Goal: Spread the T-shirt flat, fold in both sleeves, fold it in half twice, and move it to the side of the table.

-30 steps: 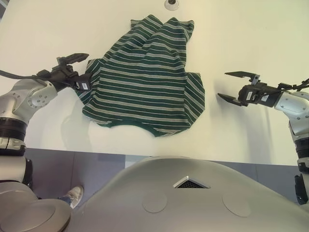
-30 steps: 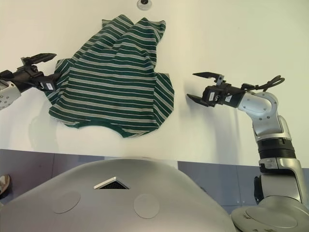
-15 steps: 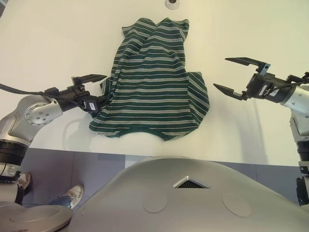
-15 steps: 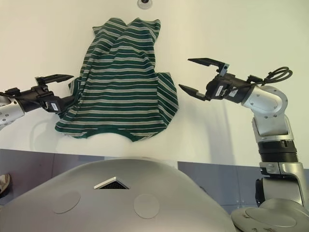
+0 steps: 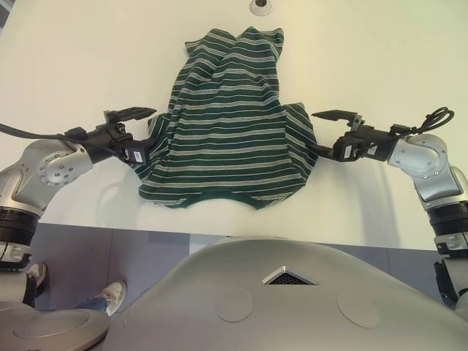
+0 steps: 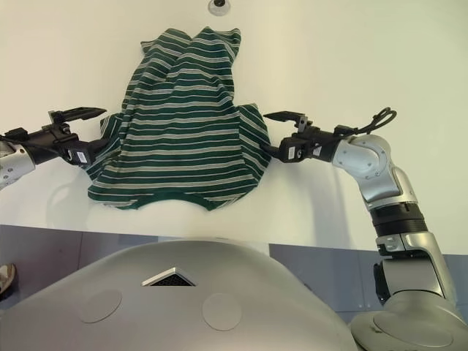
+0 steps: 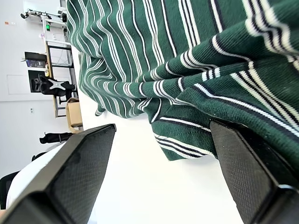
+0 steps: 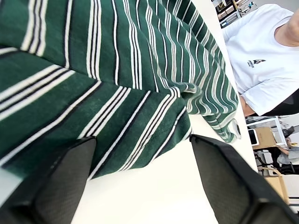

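Green cloth with thin white stripes, the T-shirt lies rumpled on the pale table, about midway between the two arms. Its nearest edge, the neckline, runs in a wavy line close to the table's near side. A little farther in, the left gripper sits at the shirt's left edge with its jaws released and spread wide. One finger stands above the cloth, the other rests against the bunched edge, and that edge lies in the gap between them. Across from it, the right gripper is at the shirt's right edge, jaws likewise released, with a flap of cloth that juts out there reaching into the gap. Farther off the shirt narrows and folds over itself. Its far end lies just short of a small round fitting at the table's far side.
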